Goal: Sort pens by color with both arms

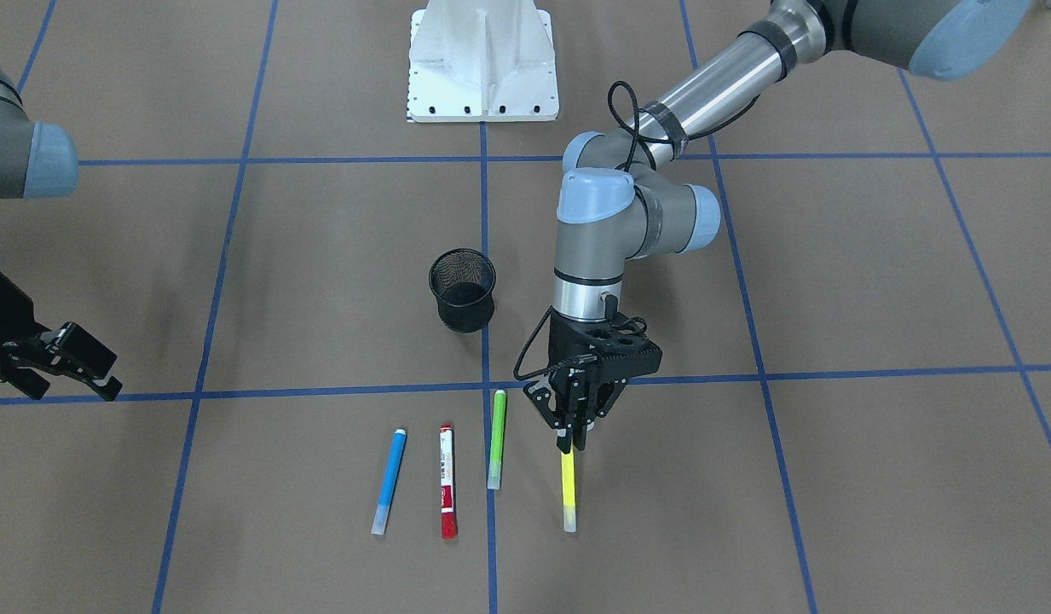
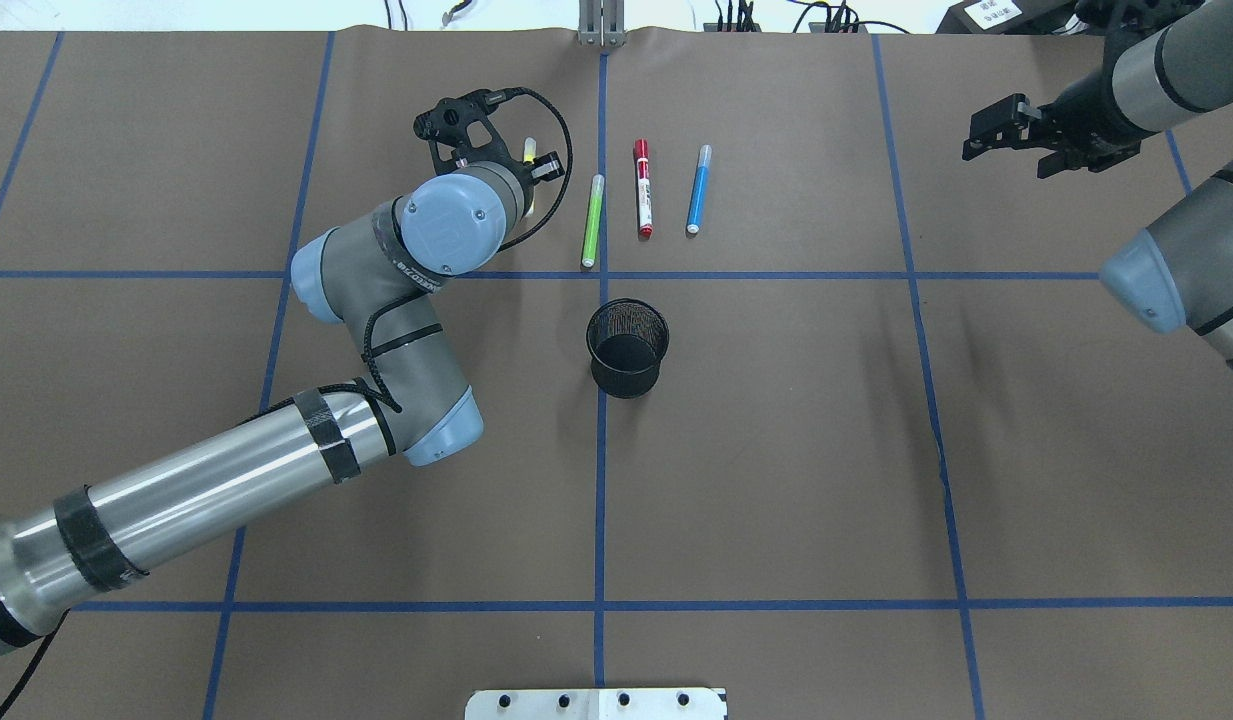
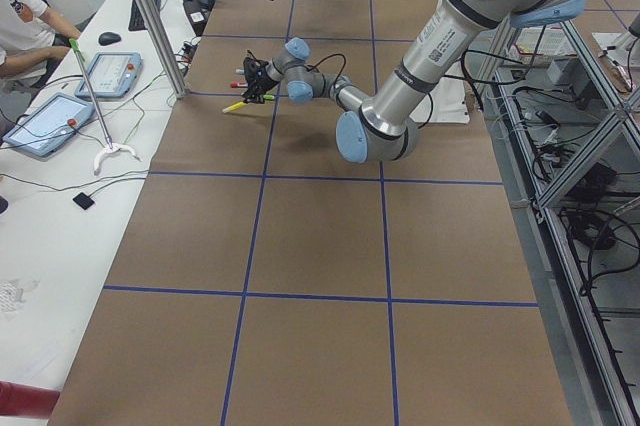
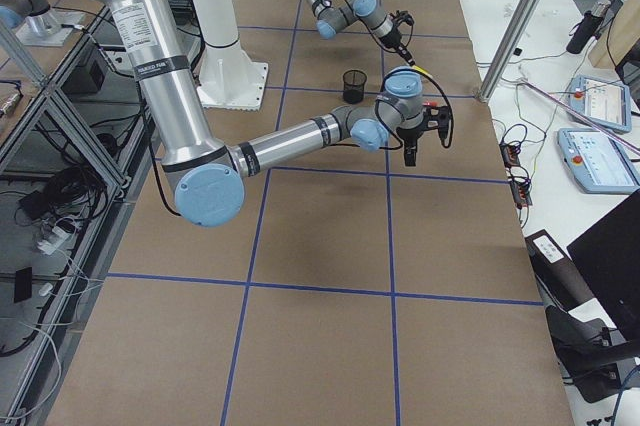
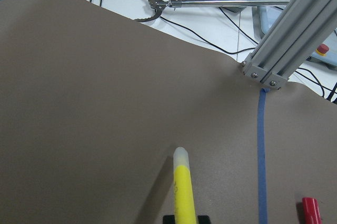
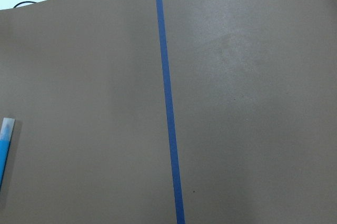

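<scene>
Four pens lie or hang near the table's far edge. My left gripper (image 1: 574,437) is shut on the yellow pen (image 1: 568,493), holding its near end. The wrist view shows that pen (image 5: 183,184) pointing away, its pale tip close to the paper and a shadow beside it. To its side lie the green pen (image 2: 593,220), the white pen with red cap (image 2: 643,188) and the blue pen (image 2: 698,190), parallel on the table. My right gripper (image 2: 973,137) hovers open and empty, well off to the right of the blue pen.
A black mesh cup (image 2: 628,347) stands upright on the centre line, just nearer the robot than the pens. The white pedestal base (image 1: 482,64) sits at the robot's side. An aluminium post (image 5: 287,34), cables and tablets lie beyond the far edge.
</scene>
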Available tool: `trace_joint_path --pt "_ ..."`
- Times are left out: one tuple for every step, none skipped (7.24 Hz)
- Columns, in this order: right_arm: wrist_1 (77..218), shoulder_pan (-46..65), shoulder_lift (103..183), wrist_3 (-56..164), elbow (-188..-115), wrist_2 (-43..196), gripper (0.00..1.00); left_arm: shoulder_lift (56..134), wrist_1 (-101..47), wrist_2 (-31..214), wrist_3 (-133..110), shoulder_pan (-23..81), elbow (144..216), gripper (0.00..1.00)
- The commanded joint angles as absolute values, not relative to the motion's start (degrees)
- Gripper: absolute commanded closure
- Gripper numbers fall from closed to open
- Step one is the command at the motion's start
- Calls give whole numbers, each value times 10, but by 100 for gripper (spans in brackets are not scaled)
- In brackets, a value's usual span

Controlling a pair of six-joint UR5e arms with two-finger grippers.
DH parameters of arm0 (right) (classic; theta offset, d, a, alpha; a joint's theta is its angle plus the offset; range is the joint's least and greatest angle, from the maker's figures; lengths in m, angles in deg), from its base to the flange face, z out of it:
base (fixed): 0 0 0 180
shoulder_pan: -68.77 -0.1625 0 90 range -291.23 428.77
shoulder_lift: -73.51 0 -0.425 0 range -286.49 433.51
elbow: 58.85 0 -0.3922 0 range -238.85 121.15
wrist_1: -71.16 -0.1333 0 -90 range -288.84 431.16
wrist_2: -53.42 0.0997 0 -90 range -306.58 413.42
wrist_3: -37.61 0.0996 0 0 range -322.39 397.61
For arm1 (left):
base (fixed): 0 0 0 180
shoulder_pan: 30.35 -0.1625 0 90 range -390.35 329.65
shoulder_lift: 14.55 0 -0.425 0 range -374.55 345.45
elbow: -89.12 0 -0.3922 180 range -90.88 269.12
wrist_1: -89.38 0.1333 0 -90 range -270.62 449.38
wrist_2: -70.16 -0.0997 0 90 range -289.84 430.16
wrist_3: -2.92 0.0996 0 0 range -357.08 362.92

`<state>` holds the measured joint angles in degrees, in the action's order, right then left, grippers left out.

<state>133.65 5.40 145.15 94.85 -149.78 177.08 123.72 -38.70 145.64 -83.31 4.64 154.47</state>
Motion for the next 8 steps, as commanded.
trace_joint_path --pt "1336 54 1451 952 -1498 1772 1 1234 -387 1458 -830 41 1555 0" --pt "1336 54 1451 952 -1498 1772 1 1232 -381 1463 -828 43 1577 0" --pt "1336 57 1451 951 -1497 1770 1 1188 -375 1471 -823 44 1649 0" --pt "1336 69 1449 950 -1496 1763 1 1099 -335 1515 -761 47 1766 0" --pt "1336 67 1452 941 -1498 1764 1 1035 -253 1539 -676 72 1867 0" --pt "1336 63 1465 940 -1501 1759 1 993 -178 1580 -610 113 1904 0" --pt "1336 50 1486 919 -1499 1760 1 951 -145 1642 -512 169 1915 0" --pt "1339 16 1510 817 -1495 1769 1 872 -144 1717 -423 214 1953 0"
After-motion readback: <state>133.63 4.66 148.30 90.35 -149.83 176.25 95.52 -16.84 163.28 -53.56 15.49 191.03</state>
